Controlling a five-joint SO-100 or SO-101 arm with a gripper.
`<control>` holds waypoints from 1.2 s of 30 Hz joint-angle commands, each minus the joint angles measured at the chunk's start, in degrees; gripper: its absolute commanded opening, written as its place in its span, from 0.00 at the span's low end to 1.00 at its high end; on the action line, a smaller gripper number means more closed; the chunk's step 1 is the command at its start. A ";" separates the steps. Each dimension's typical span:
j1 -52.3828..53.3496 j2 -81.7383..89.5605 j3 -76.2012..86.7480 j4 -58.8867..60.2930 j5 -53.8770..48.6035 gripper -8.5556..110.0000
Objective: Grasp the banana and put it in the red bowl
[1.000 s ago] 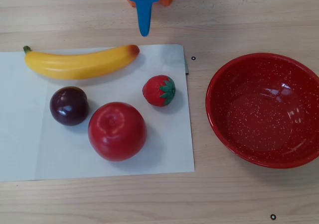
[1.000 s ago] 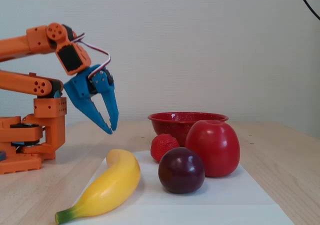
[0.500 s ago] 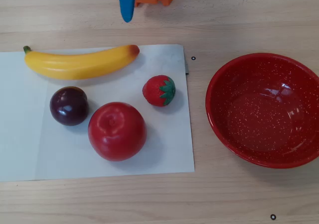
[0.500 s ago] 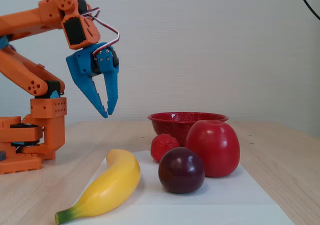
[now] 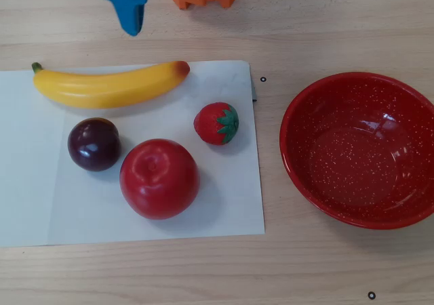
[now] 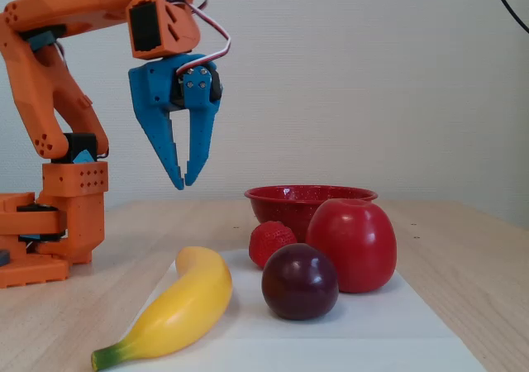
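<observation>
The banana (image 5: 108, 85) lies across the far left of a white sheet, green stem to the left in the overhead view; in the fixed view the banana (image 6: 182, 306) points its stem toward the camera. My blue gripper (image 5: 131, 28) hovers beyond the banana's middle. In the fixed view the gripper (image 6: 184, 183) hangs high above the table, pointing down, fingertips together, holding nothing. The red bowl (image 5: 359, 149) sits empty at the right of the overhead view. From the fixed camera, the red bowl's rim (image 6: 310, 193) and part of its outer side show behind the fruit.
On the white sheet (image 5: 27, 203) also sit a red apple (image 5: 159, 178), a dark plum (image 5: 93, 144) and a strawberry (image 5: 217, 123). The orange arm base (image 6: 58, 231) stands at the left of the fixed view.
The gripper has risen and swung to the left in the overhead view, now hanging more vertically. The fruit and the bowl have not moved.
</observation>
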 commanded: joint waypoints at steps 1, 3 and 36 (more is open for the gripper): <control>-2.02 -0.53 -8.26 1.93 2.29 0.08; -2.90 -3.34 -10.90 3.25 3.43 0.09; -13.89 -21.09 -7.03 -7.12 26.81 0.63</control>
